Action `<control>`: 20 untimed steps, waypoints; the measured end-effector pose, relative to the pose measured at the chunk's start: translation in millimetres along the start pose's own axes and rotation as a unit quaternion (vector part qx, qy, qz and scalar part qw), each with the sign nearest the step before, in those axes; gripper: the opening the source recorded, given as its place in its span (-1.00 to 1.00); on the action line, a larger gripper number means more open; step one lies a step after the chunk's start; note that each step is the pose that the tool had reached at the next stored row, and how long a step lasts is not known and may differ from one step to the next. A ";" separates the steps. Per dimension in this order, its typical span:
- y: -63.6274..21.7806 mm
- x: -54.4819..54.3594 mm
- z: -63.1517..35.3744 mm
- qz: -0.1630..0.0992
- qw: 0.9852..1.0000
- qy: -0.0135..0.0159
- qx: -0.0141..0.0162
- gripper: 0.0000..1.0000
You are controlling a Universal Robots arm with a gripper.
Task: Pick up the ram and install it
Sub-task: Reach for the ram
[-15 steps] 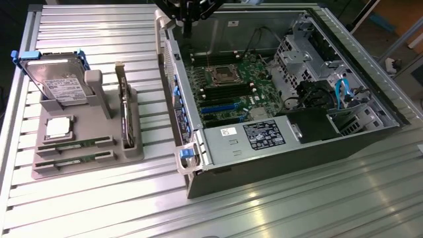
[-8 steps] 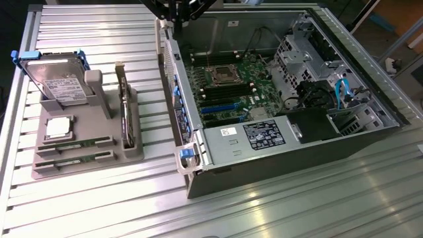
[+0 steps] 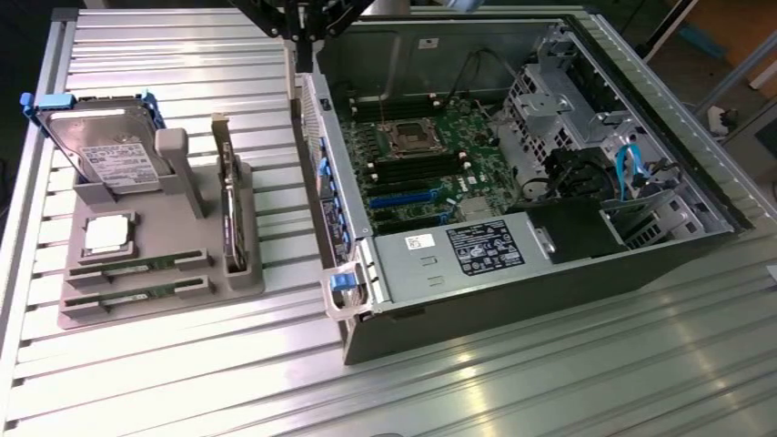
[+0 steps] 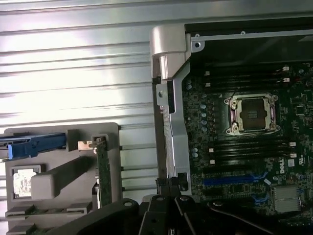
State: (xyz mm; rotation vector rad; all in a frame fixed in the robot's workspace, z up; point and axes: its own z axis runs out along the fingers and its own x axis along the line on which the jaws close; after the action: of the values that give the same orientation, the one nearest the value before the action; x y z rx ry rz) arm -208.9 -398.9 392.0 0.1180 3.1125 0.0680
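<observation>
Two ram sticks, thin green boards, lie flat in the front slots of a grey holder (image 3: 170, 300): one ram (image 3: 134, 267) behind the other ram (image 3: 127, 297). In the wrist view a bit of ram (image 4: 29, 211) shows at the holder's edge. My gripper (image 3: 304, 32) hangs high over the side wall of the open computer case (image 3: 364, 319), near the holder. Its dark fingers are shut with nothing between them. In the wrist view the gripper (image 4: 168, 198) sits above the case's edge. The motherboard's dark memory slots (image 3: 419, 168) lie beside the CPU socket (image 3: 405, 137).
On the holder also stand a silver hard drive (image 3: 116, 155) in a blue-handled bracket, a dark expansion card (image 3: 228, 209) on edge, and a CPU chip (image 3: 107, 235). The case holds a power supply (image 3: 486, 248), drive cages (image 3: 570, 100) and cables. A ribbed metal table (image 3: 547, 382) is underneath.
</observation>
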 end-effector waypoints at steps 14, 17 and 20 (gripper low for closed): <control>-3.0 39.4 -1.1 0.000 1.000 0.000 0.000 -0.77; -3.8 50.3 -1.4 0.000 1.000 0.000 0.000 -0.77; -4.7 61.6 -1.7 0.000 1.000 0.000 0.000 -0.77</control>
State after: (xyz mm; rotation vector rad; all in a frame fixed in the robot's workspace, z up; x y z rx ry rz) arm -270.8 -398.9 392.0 0.1181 3.1125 0.0680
